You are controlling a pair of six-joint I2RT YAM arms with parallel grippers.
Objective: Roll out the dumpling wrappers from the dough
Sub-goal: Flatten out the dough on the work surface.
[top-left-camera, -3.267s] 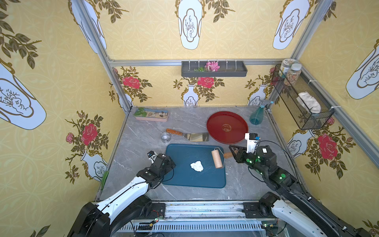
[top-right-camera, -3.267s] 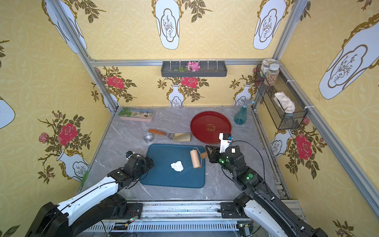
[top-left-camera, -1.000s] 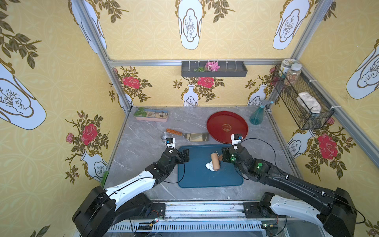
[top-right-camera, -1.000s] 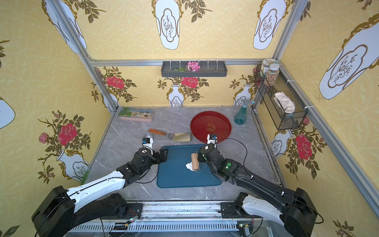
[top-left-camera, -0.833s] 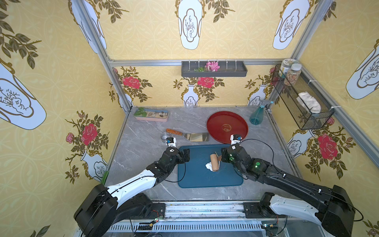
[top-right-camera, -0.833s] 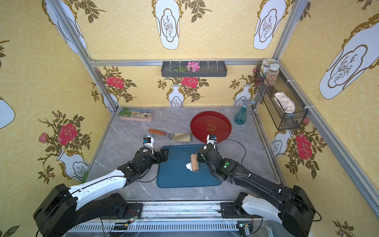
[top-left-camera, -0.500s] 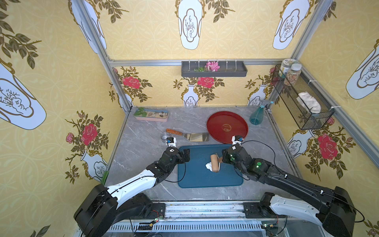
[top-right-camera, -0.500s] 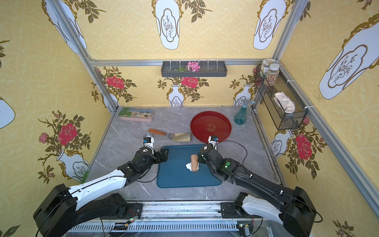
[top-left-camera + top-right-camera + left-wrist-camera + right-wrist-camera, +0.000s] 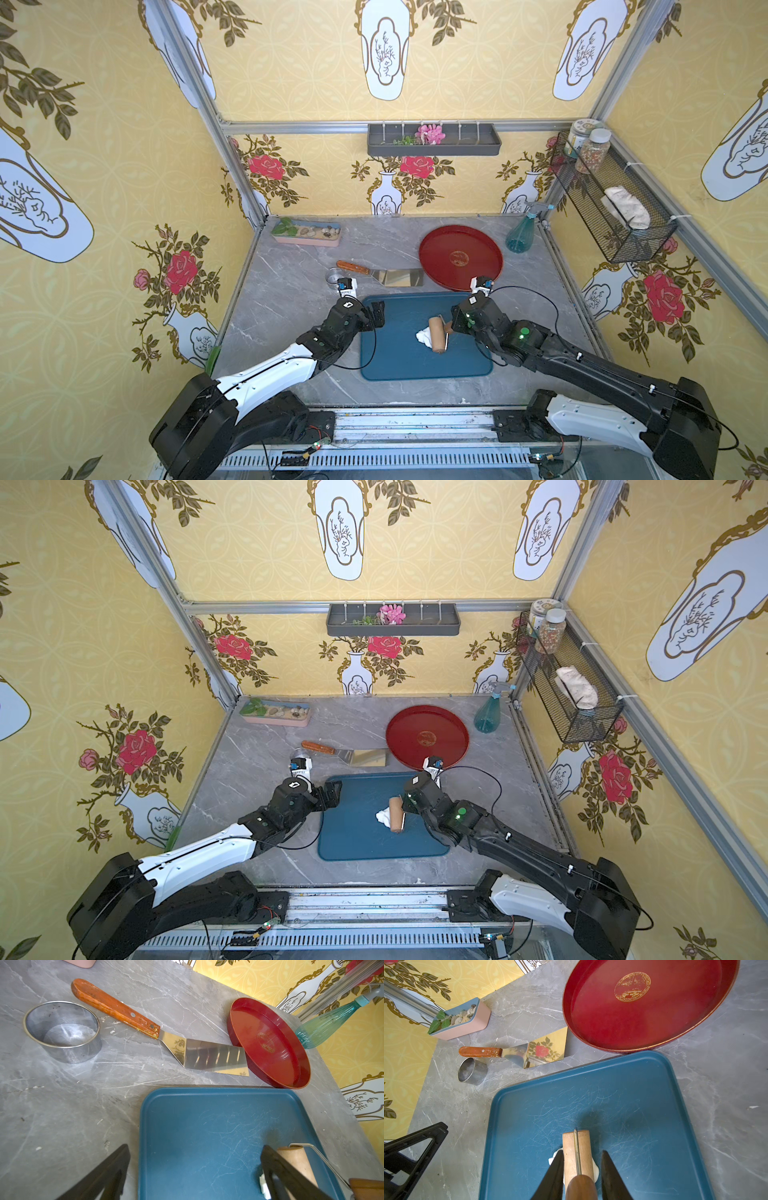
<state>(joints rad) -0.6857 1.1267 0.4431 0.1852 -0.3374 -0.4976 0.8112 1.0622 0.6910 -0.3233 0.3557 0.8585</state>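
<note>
Right claw [image 9: 454, 324] clenched on the wooden roller [image 9: 436, 334], whose drum sits on the dough [image 9: 423, 336] on the blue tray [image 9: 399, 357].

The dough is a small ragged white lump right of the blue tray's middle. It is partly hidden under the drum, with white edges showing on both sides in the right wrist view. The roller's brown handle runs back between the right claw's two fingers, which close on it over the tray's right half. The left claw [image 9: 377, 314] is released, with its fingers spread wide and nothing between them. It straddles the tray's left edge near the far left corner. On the desk [image 9: 291, 299] just beyond the tray's far edge lie a steel ring [image 9: 62, 1032], a spatula [image 9: 386, 276] and a red dish [image 9: 460, 257].
</note>
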